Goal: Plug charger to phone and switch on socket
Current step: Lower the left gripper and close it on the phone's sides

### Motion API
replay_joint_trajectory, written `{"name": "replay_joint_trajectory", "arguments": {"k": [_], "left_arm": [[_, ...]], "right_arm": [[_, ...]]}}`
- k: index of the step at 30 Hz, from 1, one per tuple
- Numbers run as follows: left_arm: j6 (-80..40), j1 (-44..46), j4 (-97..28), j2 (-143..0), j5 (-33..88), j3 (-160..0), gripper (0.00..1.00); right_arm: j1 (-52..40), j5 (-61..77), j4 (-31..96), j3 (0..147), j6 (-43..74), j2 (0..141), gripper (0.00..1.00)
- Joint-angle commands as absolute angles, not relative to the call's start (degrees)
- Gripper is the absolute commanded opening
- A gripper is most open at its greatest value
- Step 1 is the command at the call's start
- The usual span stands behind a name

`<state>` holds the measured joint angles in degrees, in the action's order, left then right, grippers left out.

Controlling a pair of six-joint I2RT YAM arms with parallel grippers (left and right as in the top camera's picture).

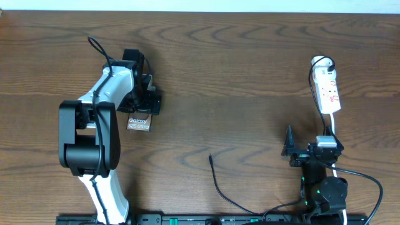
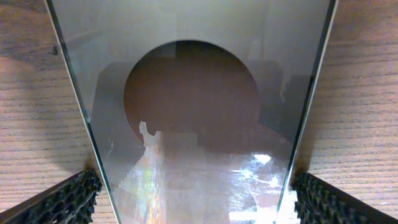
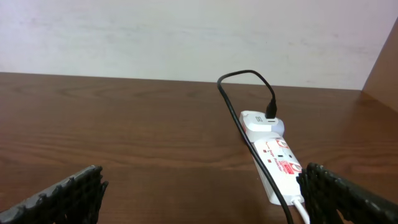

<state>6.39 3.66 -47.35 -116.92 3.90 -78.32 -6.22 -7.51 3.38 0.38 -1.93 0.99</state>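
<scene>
The phone [image 1: 139, 122], a dark slab with white "Galaxy S25 Ultra" lettering, lies at the left of the table. My left gripper [image 1: 142, 103] is over its far end. In the left wrist view the phone [image 2: 193, 93] nearly fills the gap between the fingers of the left gripper [image 2: 199, 202], and its edges lie just clear of both pads. The charger cable's free plug tip [image 1: 210, 156] lies mid-table, apart from the phone. The white socket [image 1: 328, 87] lies at the right with the cable's other end [image 3: 271, 112] plugged into it. My right gripper [image 1: 310, 142] is open and empty, short of the socket [image 3: 280, 165].
The thin black cable [image 1: 228, 197] runs from the plug tip toward the front edge. The socket's white cord [image 1: 333, 128] runs back past my right arm. A pale wall [image 3: 186, 31] rises behind the table's far edge.
</scene>
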Motion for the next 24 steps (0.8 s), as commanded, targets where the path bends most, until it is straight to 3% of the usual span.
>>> {"name": "replay_joint_trajectory", "arguments": {"k": [1, 24], "left_arm": [[6.4, 3.6, -46.1, -117.6, 4.4, -76.8, 0.99], [6.4, 3.6, -46.9, -117.6, 4.4, -76.8, 0.99]], "right_arm": [[-6.0, -7.9, 3.6, 0.3, -2.2, 0.7, 0.99], [-6.0, -7.8, 3.6, 0.3, -2.2, 0.7, 0.99]]}}
